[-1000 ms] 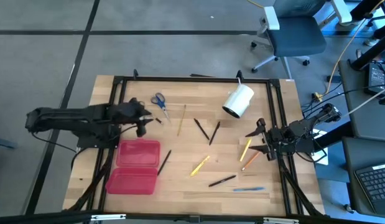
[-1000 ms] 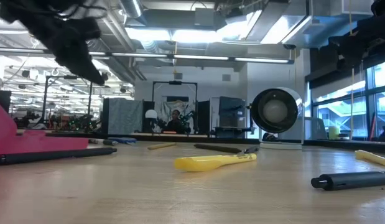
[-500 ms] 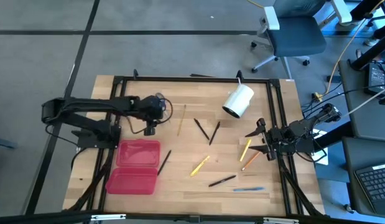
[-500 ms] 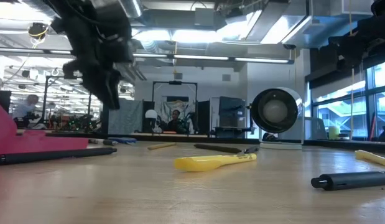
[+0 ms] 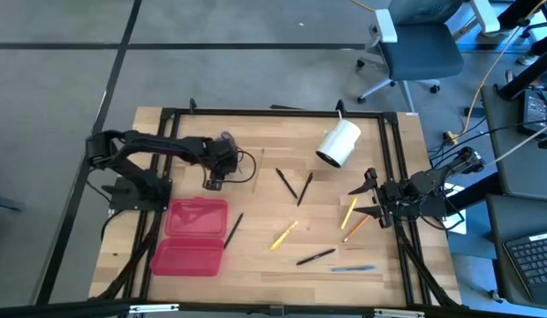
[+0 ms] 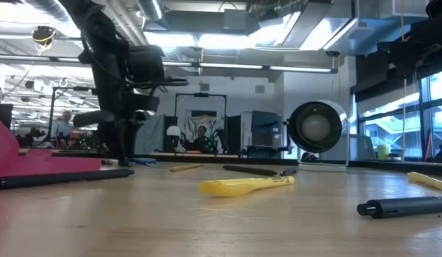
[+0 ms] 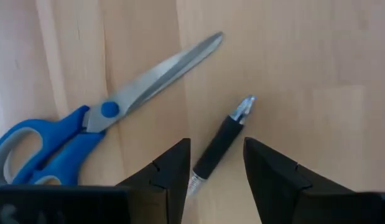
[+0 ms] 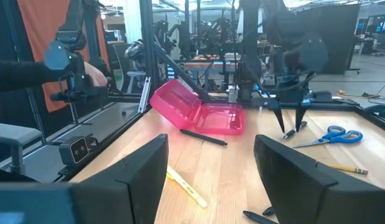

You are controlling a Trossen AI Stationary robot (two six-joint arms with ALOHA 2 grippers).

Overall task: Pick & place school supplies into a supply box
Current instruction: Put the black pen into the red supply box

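Blue-handled scissors (image 7: pixel 86 134) and a short black pen (image 7: pixel 220 146) lie side by side on the table at the far left. My left gripper (image 7: pixel 216 146) points down over the pen, open, one finger on each side of it; I see no touch. It also shows in the high view (image 5: pixel 215 181) and the right wrist view (image 8: pixel 290 124). The red supply box (image 5: pixel 193 234) lies open at the near left. Other pens and pencils (image 5: pixel 284 234) are scattered across the middle. My right gripper (image 5: pixel 366 199) waits open at the right edge.
A white cylinder (image 5: pixel 338 144) lies on its side at the far right. A wooden pencil (image 5: pixel 257 170) and two black pens (image 5: pixel 291 184) lie just right of my left gripper. A black frame (image 5: pixel 273 113) borders the table. A person's hand (image 8: pixel 96 78) shows beyond the table.
My left gripper has come down close to the table by the scissors, tipping and rolling until it points down. Its fingers now stand astride the black pen.
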